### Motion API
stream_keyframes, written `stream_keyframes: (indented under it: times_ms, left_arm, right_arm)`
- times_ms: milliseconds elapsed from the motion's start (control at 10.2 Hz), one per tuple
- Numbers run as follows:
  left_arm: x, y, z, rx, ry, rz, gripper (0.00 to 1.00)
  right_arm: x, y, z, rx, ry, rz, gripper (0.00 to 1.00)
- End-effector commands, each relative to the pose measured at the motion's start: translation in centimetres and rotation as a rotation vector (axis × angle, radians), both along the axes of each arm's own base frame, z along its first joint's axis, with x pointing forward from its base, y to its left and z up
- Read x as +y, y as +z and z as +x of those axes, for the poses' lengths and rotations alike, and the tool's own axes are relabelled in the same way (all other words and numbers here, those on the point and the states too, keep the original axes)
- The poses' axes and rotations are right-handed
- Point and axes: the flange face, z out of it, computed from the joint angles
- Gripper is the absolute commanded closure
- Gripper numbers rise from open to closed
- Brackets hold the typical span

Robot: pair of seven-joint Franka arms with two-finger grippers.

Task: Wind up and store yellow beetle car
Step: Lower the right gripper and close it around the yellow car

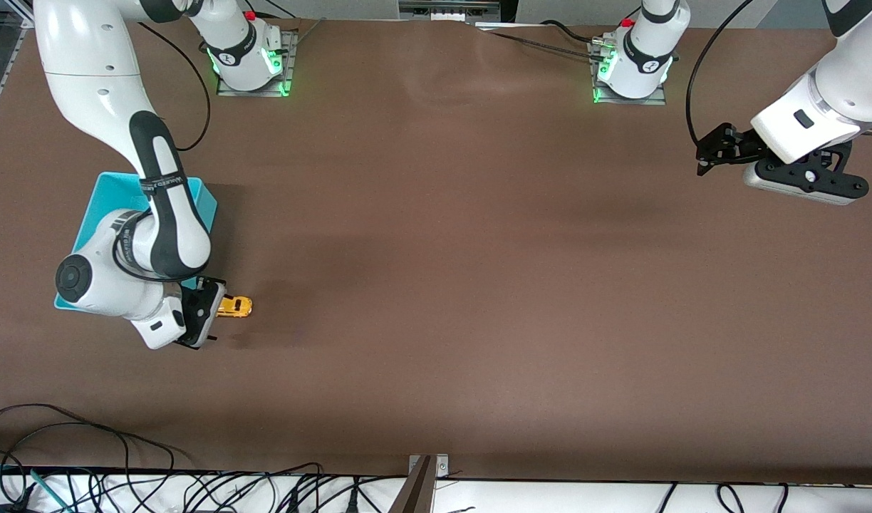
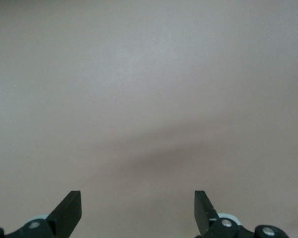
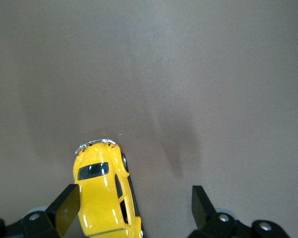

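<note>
The yellow beetle car (image 1: 235, 306) (image 3: 105, 198) stands on its wheels on the brown table, at the right arm's end. My right gripper (image 1: 212, 313) (image 3: 134, 198) is low over it and open. The car's front half lies between the fingers, close against one finger (image 3: 67, 208), with a wide gap to the other one. My left gripper (image 1: 702, 157) (image 2: 137, 203) hangs open over bare table at the left arm's end, with nothing between its fingers.
A turquoise bin (image 1: 112, 196) stands just farther from the front camera than the car, partly hidden by the right arm. Cables lie along the table's edge (image 1: 436, 474) nearest the front camera.
</note>
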Motion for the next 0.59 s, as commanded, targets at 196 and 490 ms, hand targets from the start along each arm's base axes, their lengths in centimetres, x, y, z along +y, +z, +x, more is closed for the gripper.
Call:
stream_keyframes:
  times_ms: [196, 490]
  left_arm:
    - [0.26, 0.48, -0.56, -0.010, 0.015, -0.025, 0.00]
    - [0.35, 0.33, -0.61, 0.000, 0.014, -0.024, 0.00]
  right_arm:
    - [0.09, -0.77, -0.93, -0.008, -0.019, 0.006, 0.79]
    - [0.23, -0.41, -0.84, -0.012, -0.022, 0.007, 0.72]
